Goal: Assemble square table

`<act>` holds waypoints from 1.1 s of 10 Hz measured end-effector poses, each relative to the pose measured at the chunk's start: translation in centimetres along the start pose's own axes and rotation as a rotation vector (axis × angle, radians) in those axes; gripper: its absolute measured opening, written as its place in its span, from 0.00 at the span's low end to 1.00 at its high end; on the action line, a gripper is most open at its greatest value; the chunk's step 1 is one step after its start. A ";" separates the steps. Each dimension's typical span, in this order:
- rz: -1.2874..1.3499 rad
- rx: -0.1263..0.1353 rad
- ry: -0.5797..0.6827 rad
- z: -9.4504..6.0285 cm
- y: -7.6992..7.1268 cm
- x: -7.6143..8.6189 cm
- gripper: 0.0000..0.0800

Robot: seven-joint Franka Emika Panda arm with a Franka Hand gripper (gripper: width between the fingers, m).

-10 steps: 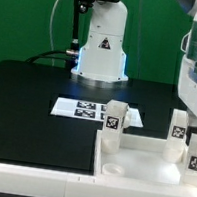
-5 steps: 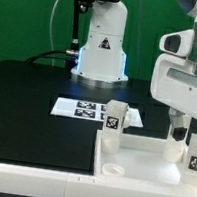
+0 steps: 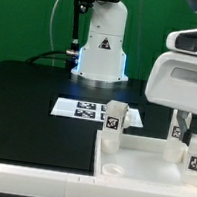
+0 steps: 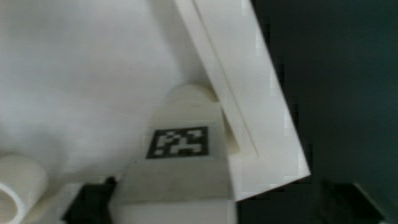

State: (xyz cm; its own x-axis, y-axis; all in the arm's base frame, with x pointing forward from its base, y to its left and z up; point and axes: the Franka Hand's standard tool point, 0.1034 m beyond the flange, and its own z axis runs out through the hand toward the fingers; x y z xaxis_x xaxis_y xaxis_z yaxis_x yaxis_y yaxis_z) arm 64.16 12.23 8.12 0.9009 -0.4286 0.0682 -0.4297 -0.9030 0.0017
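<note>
Tabletop [image 3: 143, 165]: white plastic, was smooth w/ slight sheen.
Legs [image 3: 110, 138]: same white plastic, looked matt.
Tags [image 4: 178, 141]: b/w print, flat, matt.
Marker board [image 3: 80, 108]: thin white sheet, matt.
Bench surface [image 3: 26, 97]: black, was matt, smooth.
Robot base [image 3: 102, 42]: white shell, glossy, showed highlights.
Backdrop [image 3: 27, 12]: green, matt; material unclear.

This is a robotics lab bench, not a home or a shop. A white robot base [image 3: 100, 46] with a glowing blue ring stands on a matte black table [image 3: 27, 92], and a grey cable [image 3: 72, 28] loops up beside it. A plain green backdrop [image 3: 27, 16] closes off everything behind. Printed black-and-white square tags cover the marker board [image 3: 83, 110] and are fixed to the white legs [image 3: 112, 124], as on a camera-tracked test rig.
</note>
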 end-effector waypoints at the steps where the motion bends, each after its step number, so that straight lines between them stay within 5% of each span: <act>1: 0.004 0.000 0.000 0.0 0.0 0.0 0.44; 2: 0.040 -0.003 0.000 0.0 0.2 0.1 0.36; 8: 0.631 -0.007 0.004 0.3 0.4 0.0 0.36; 11: 1.158 0.049 -0.009 0.3 0.0 0.0 0.36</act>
State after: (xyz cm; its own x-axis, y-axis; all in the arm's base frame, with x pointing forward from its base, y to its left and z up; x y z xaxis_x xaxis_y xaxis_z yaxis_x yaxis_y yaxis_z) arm 64.14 12.23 7.77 -0.0301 -0.9995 -0.0031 -0.9949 0.0303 -0.0959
